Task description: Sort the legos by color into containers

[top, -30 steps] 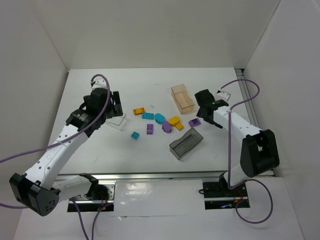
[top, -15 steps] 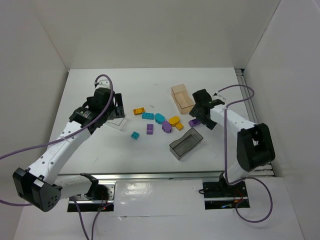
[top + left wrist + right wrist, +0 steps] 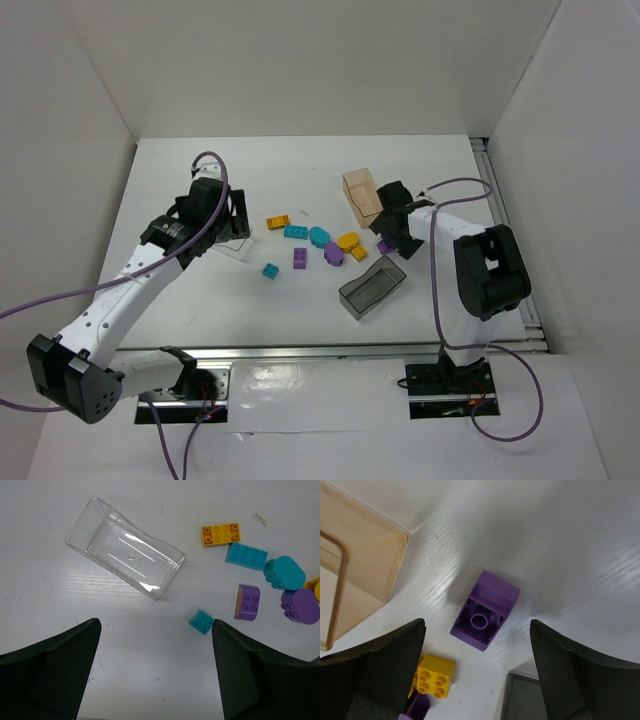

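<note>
My right gripper point(image 3: 392, 226) is open and hovers over a purple brick point(image 3: 485, 611) that lies upside down between its fingers, between the orange-tan bin point(image 3: 364, 196) and the dark grey bin point(image 3: 372, 286). My left gripper point(image 3: 225, 215) is open and empty above the clear bin point(image 3: 127, 555). Loose on the table lie a yellow brick point(image 3: 220, 534), a teal brick point(image 3: 246, 556), a teal oval point(image 3: 284, 573), a purple brick point(image 3: 247, 602), a purple oval point(image 3: 299, 606) and a small teal brick point(image 3: 201, 621). A small yellow brick point(image 3: 436, 676) lies near my right gripper's left finger.
All three bins look empty. A yellow oval point(image 3: 348, 240) sits left of the right gripper. White walls enclose the table on the left, back and right. A metal rail point(image 3: 505, 230) runs along the right edge.
My right gripper has moved left to the purple brick beside the orange-tan bin. My left gripper has stayed near the clear bin. No brick has moved.
</note>
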Available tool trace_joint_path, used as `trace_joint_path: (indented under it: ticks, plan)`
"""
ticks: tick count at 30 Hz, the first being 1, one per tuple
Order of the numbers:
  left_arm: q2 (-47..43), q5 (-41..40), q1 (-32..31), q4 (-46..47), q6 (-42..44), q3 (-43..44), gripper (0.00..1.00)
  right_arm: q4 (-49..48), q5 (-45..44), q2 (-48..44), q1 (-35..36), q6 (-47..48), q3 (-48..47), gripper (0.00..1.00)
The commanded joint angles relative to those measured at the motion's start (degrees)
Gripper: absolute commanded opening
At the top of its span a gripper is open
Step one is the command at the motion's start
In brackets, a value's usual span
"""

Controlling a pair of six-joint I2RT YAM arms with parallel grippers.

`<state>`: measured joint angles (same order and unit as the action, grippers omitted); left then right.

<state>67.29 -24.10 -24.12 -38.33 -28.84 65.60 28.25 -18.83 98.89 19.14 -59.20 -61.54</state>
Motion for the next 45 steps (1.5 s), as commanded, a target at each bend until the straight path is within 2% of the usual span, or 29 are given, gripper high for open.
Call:
trace_joint_path:
  ticks: [1,6,9,14,18,22,25,28,31,37,45]
  plan:
    - [-0.1,0.4,-0.1,1.8,0.5,-0.5,1.0,-1.7,-1.4,3.9,-0.1,-1.4,-3.1,0.92]
    - [0.4,0.9,-0.1,1.9,0.5,-0.5,1.0,1.1,-3.6,7.5,0.5,-2.4,-6.0,0.82]
    - [0.4,0.9,-0.1,1.9,0.5,-0.5,1.0,0.5,-4.8,7.5,0.5,-2.4,-6.0,0.71]
    - [0.4,0.9,-0.1,1.9,0.5,-0.5,1.0,2.3,-8.3,6.1,1.6,-2.4,-6.0,0.44]
    - [0.4,0.9,-0.1,1.9,0.5,-0.5,1.0,5.0,-12.3,2.3,2.8,-1.9,-7.2,0.32]
    - [0.4,0.9,-0.1,1.9,0.5,-0.5,1.0,6.2,-15.6,-4.2,2.8,1.2,-8.4,0.32]
    - [-0.1,0.9,-0.1,1.9,-0.1,-0.5,1.0,6.2,-15.6,-9.5,3.4,7.4,-9.1,0.32]
    - [-0.8,0.9,-0.1,1.9,-0.1,-0.5,1.0,6.0,-12.1,-13.9,4.1,14.4,-9.1,0.32]
    - [-1.4,0.9,-0.1,1.9,-0.1,-0.5,1.0,6.6,-10.1,-19.2,8.5,17.3,-5.5,0.33]
    - [-1.4,1.9,-0.1,1.3,-0.1,-0.5,1.0,8.1,-7.7,-26.7,17.3,15.7,5.0,0.33]
    - [-1.4,3.1,-0.7,1.3,-0.1,0.1,1.0,7.1,-5.3,-27.2,19.3,13.2,11.4,0.34]
